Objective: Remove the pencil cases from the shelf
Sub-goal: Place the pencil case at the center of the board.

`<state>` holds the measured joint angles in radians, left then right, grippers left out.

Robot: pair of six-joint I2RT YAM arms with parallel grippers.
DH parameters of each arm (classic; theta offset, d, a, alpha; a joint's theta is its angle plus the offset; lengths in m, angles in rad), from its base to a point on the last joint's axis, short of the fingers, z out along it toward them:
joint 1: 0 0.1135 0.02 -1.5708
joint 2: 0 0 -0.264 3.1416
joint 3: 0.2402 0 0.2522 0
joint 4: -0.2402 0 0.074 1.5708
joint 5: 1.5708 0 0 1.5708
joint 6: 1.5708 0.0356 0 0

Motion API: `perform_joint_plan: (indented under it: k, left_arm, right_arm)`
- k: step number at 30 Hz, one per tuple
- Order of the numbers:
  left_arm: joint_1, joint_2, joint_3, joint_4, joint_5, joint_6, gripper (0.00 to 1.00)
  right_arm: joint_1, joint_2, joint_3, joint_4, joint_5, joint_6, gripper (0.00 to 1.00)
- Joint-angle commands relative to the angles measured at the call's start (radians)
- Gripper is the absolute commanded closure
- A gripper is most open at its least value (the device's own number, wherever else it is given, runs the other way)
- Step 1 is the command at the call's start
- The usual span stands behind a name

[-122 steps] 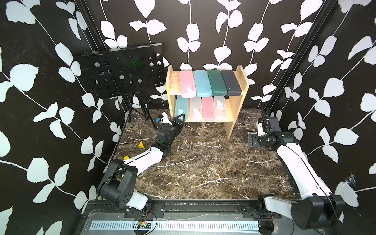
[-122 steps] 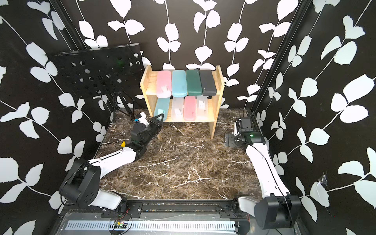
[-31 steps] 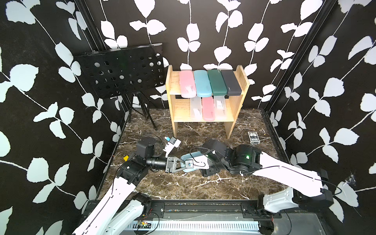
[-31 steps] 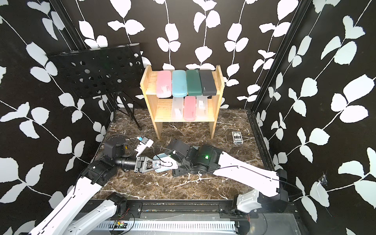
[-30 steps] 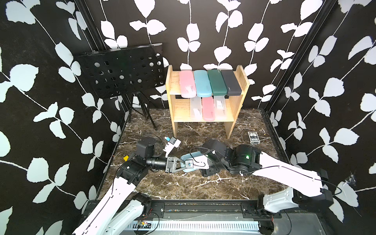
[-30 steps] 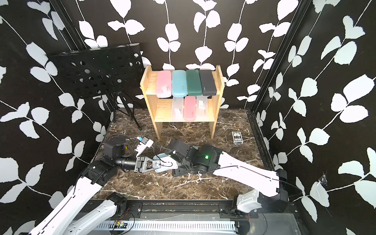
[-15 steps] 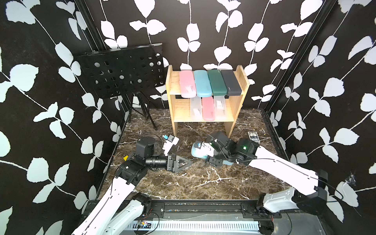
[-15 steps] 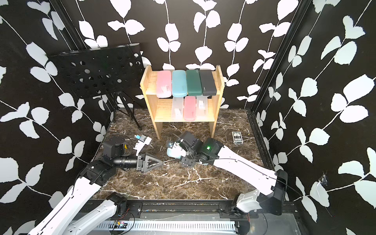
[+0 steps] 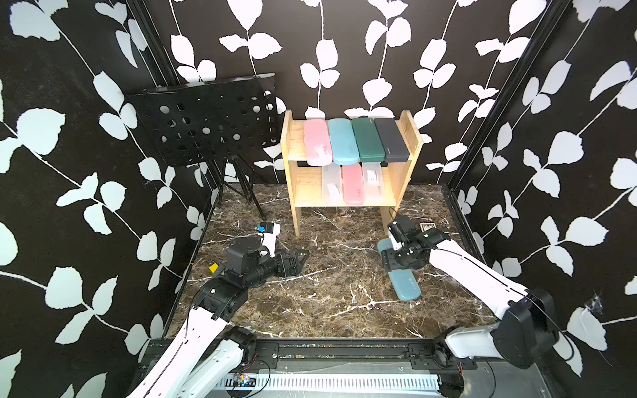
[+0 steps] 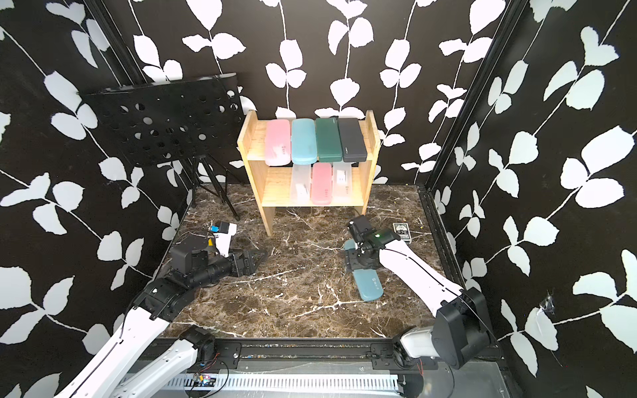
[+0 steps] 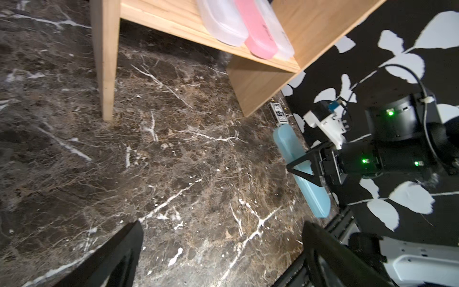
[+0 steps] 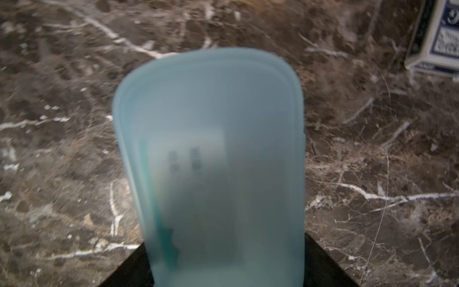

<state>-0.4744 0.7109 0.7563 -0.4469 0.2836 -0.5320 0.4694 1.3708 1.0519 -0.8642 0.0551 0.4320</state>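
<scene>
In both top views the shelf (image 9: 306, 193) (image 10: 272, 189) stands at the back of the marble counter (image 9: 327, 296), next to a black music stand (image 9: 206, 120). Its upper board carries the upper pink case (image 9: 317, 142), shelved light blue case (image 9: 343, 141), dark green case (image 9: 367, 139) and dark grey case (image 9: 391, 139) side by side. The lower board has the lower pink case (image 9: 352, 184) between two frosted clear cases (image 9: 331, 184) (image 9: 374, 179). Off the shelf, the loose light blue case (image 9: 406, 286) (image 10: 368, 284) lies low over the counter near the card box (image 9: 427, 226), with the right pincer (image 9: 393, 256) (image 10: 355, 260) clamped across its middle. The left pincer (image 9: 298, 260) (image 10: 255, 260) is spread wide, holding nothing, well apart from it.

The left wrist view shows the left pincer (image 11: 222, 228) with its fingers (image 11: 124, 251) far apart over bare counter, and the right pincer (image 11: 308, 171) gripping the loose light blue case (image 11: 315, 193).

The right wrist view shows that case's (image 12: 211, 149) rounded end jutting out between the dark jaws, blurred; whether it touches the counter (image 12: 74, 149) I cannot tell.
</scene>
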Motion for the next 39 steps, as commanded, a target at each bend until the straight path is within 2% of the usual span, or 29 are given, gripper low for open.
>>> perform_joint_plan:
  k: [1, 6, 14, 32, 34, 39]
  left_arm:
    - [0.005, 0.001, -0.030, 0.074, -0.063, -0.017, 0.01]
    - [0.005, 0.002, -0.049, 0.090, -0.073, -0.023, 0.01]
    - [0.005, 0.000, -0.075, 0.112, -0.069, -0.019, 0.01]
    - [0.005, 0.024, -0.085, 0.138, -0.069, -0.026, 0.01]
    - [0.005, 0.024, -0.083, 0.137, -0.069, -0.029, 0.01]
    - [0.005, 0.025, -0.078, 0.138, -0.071, -0.037, 0.01]
  right_arm:
    - [-0.069, -0.002, -0.044, 0.079, 0.008, 0.071, 0.53]
    - [-0.149, 0.096, -0.037, 0.110, 0.057, -0.021, 0.51]
    - [-0.265, 0.213, -0.066, 0.200, 0.022, -0.175, 0.49]
    - [-0.469, 0.298, -0.118, 0.291, -0.055, -0.281, 0.45]
    - [-0.476, 0.305, -0.119, 0.299, -0.061, -0.280, 0.43]
    - [-0.477, 0.323, -0.117, 0.305, -0.070, -0.286, 0.30]
